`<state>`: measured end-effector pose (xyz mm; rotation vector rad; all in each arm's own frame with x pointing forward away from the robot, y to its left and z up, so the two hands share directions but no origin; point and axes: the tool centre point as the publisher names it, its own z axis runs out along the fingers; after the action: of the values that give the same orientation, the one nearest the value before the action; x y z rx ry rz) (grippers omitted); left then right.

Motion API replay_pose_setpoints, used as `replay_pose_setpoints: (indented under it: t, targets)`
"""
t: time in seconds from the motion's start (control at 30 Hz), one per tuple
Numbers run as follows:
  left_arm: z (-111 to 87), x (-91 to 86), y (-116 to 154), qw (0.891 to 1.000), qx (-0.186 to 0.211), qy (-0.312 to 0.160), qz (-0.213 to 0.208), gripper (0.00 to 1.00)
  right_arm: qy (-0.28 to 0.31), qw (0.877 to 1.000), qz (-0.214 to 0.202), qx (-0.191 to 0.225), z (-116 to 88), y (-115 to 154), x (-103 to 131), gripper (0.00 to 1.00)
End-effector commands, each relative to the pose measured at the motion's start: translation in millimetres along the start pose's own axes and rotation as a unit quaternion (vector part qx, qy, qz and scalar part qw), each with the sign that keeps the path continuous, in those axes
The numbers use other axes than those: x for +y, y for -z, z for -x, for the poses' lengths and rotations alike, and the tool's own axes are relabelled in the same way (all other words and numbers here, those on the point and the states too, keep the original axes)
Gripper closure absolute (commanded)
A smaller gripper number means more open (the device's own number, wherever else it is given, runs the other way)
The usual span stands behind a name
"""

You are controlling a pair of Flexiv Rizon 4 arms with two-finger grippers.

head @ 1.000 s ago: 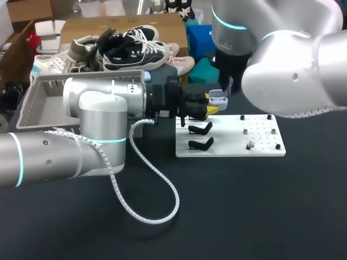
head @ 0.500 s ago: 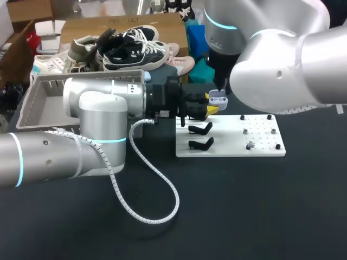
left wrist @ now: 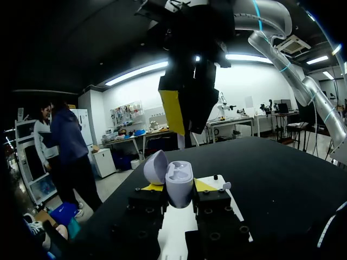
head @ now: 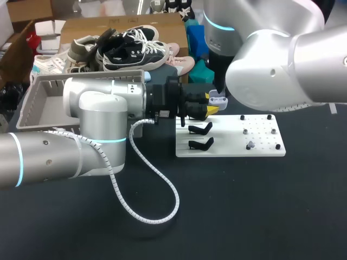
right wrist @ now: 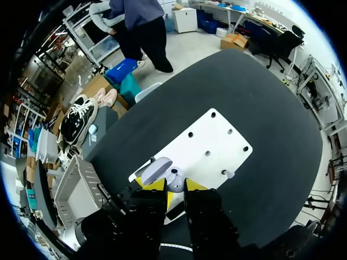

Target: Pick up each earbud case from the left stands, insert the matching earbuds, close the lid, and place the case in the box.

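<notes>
Sitting between the yellow tips of your left gripper (left wrist: 178, 187) is the earbud case (left wrist: 179, 174). It is pale lavender and upright, with its lid (left wrist: 155, 166) swung open to one side and two hollow wells showing inside. Both tips press on the case from opposite sides, so this gripper is grasping it. In the head view the held case hangs above the far edge of the white board (head: 260, 142), toward the board's left corner. Your left arm (head: 92, 116) comes in from the left edge of the surface (head: 244, 216) and lies level, with its gripper pointing right.

Your right gripper (right wrist: 174, 187) hangs directly over the open case, pointing straight down. In the left wrist view it is close above the case but apart from it. It is clenched, and most likely carries something small.

The white board lies flat on the dark surface, toward the far edge and right of the middle. Two black stands (head: 200, 129) sit along the board's left edge, one nearer you than the other. A small pale object (head: 249, 145) rests near the board's near right corner, too small to identify.

The grey box (head: 30, 108) stands at the surface's far left corner, behind your left arm. A white coiled cable (head: 157, 187) loops from that arm across the surface toward the near edge.
</notes>
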<state>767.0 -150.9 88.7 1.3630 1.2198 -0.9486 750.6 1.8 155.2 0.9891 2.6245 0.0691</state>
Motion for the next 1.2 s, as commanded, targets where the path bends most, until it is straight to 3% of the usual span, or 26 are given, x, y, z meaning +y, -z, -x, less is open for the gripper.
replay_pose_setpoints:
  t: [0.03, 1.2]
  targets:
    - [-0.3, -0.6, 0, 1.000, -0.001, -0.001, 0.001, 1.00, 0.000, 1.000, -0.003, 0.003, 1, -3, 2, 1.00]
    - [-0.3, -0.6, 0, 1.000, -0.001, -0.001, 0.001, 1.00, -0.001, 1.000, -0.006, 0.017, -3, -16, 3, 1.00]
